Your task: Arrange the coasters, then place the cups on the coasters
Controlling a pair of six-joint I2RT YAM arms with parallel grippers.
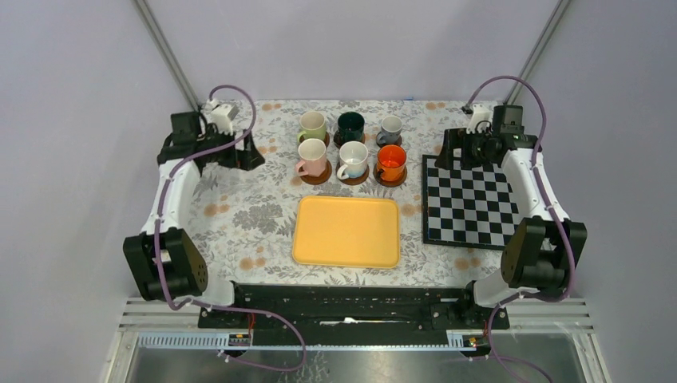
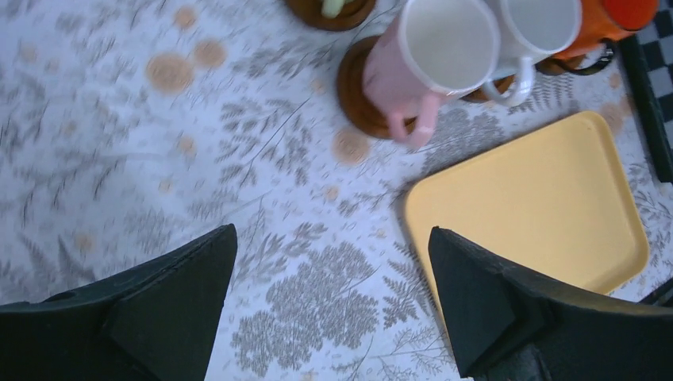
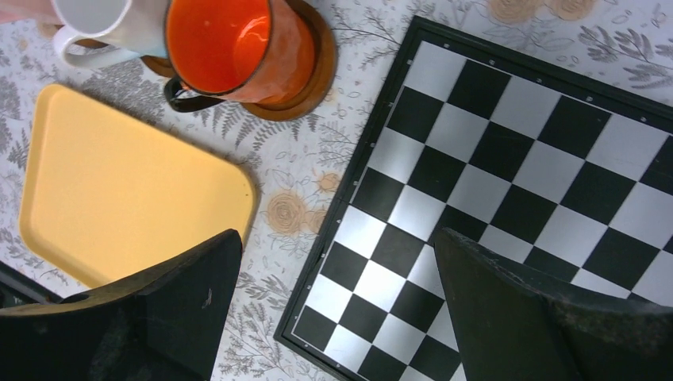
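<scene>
Six cups stand on brown coasters (image 1: 317, 177) in two rows of three at the back of the table: pale green (image 1: 312, 125), dark (image 1: 350, 124) and grey (image 1: 390, 128) behind; pink (image 1: 310, 157), white (image 1: 353, 159) and orange (image 1: 391, 162) in front. My left gripper (image 1: 254, 153) hangs open and holds nothing, left of the pink cup (image 2: 389, 79), which sits on its coaster (image 2: 353, 91). My right gripper (image 1: 451, 153) is open too, over the chessboard's far-left corner, right of the orange cup (image 3: 238, 48) on its coaster (image 3: 317, 67).
A yellow tray (image 1: 346, 231) lies in front of the cups with nothing on it. A black-and-white chessboard (image 1: 469, 199) lies flat to the right. A flowered cloth covers the table (image 1: 231, 215).
</scene>
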